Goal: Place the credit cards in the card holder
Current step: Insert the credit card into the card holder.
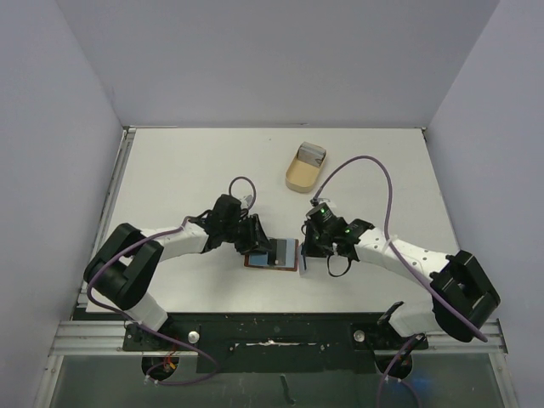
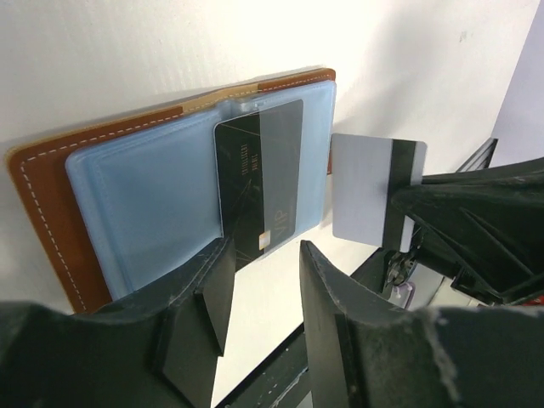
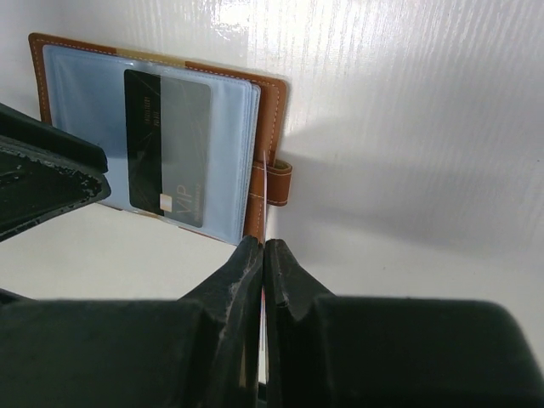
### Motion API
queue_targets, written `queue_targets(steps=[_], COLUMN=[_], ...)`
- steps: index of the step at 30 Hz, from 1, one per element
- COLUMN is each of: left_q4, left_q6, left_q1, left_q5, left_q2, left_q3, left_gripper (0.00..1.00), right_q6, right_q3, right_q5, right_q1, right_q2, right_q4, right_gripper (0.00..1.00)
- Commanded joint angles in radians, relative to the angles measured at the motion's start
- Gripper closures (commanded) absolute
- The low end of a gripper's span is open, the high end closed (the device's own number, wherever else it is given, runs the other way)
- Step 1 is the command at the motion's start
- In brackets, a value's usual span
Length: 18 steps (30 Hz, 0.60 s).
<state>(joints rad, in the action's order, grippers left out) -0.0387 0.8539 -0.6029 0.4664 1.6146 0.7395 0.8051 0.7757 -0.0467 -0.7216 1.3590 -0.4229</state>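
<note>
The card holder (image 1: 252,262) lies open on the table between my grippers: brown leather (image 2: 42,195) with pale blue plastic sleeves. A dark credit card (image 2: 259,183) sits in the top sleeve. My right gripper (image 3: 263,246) is shut on a pale card with a dark stripe (image 2: 365,191), holding it on edge just right of the holder's strap side (image 3: 270,110). This card shows edge-on in the right wrist view (image 3: 265,191). My left gripper (image 2: 263,255) is open and empty at the holder's near left edge.
A tan oval tray (image 1: 304,167) stands behind the holder, toward the back middle. The table's near edge and the black mounting rail (image 1: 272,336) lie close in front of both grippers. White walls enclose the table on three sides.
</note>
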Motion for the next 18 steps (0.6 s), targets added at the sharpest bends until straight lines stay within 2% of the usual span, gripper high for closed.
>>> queue_targets(steps=[1,11,18], left_q4=[0.002,-0.018,-0.032], left_q6=[-0.015,-0.032,-0.036], left_q1=[-0.004,-0.010,-0.028], left_q5=[-0.022,-0.023,-0.017], left_q2=[-0.004,0.051,0.075], left_q3=[0.040,0.051,0.073], left_gripper=[0.64,0.62,0.62], right_q6=[-0.013,-0.037,-0.046], right_q3=[0.081,0.087,0.088], right_q5=[-0.029,-0.084,-0.061], right_q1=[0.004,0.050,0.049], right_q2=[-0.060,-0.015,0.036], right_q4=[-0.081,-0.098,-0.060], right_gripper=[1.00,1.00,1.00])
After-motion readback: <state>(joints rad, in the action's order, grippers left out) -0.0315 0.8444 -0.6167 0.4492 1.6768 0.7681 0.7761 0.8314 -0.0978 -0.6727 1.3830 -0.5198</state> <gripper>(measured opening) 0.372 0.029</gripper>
